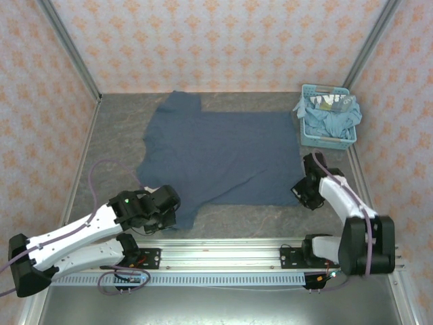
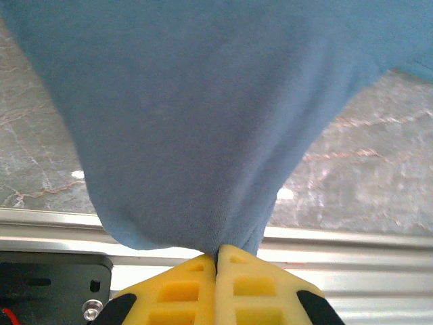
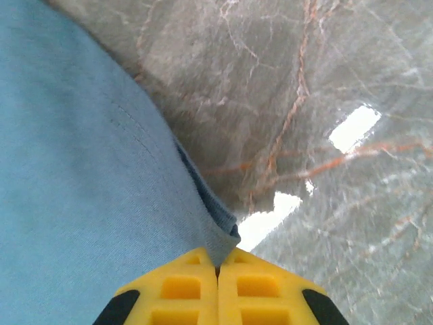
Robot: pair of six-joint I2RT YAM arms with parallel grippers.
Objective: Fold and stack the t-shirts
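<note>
A large dark slate-blue t-shirt (image 1: 223,156) lies spread flat across the middle of the grey table, one sleeve pointing to the far left. My left gripper (image 1: 169,215) is shut on the near left part of this t-shirt (image 2: 203,122), and the cloth rises in a bunch from between the yellow fingers (image 2: 176,284). My right gripper (image 1: 302,193) is shut on the hemmed near right corner of the t-shirt (image 3: 88,176), the corner pinched between its yellow fingers (image 3: 264,284). More blue t-shirts (image 1: 335,122) are heaped in the basket.
A light-blue lattice basket (image 1: 308,132) stands at the far right corner of the table. An aluminium rail (image 1: 223,257) runs along the near edge. Patterned walls close in the left, back and right sides. Bare marbled table (image 3: 325,101) lies to the right of the shirt.
</note>
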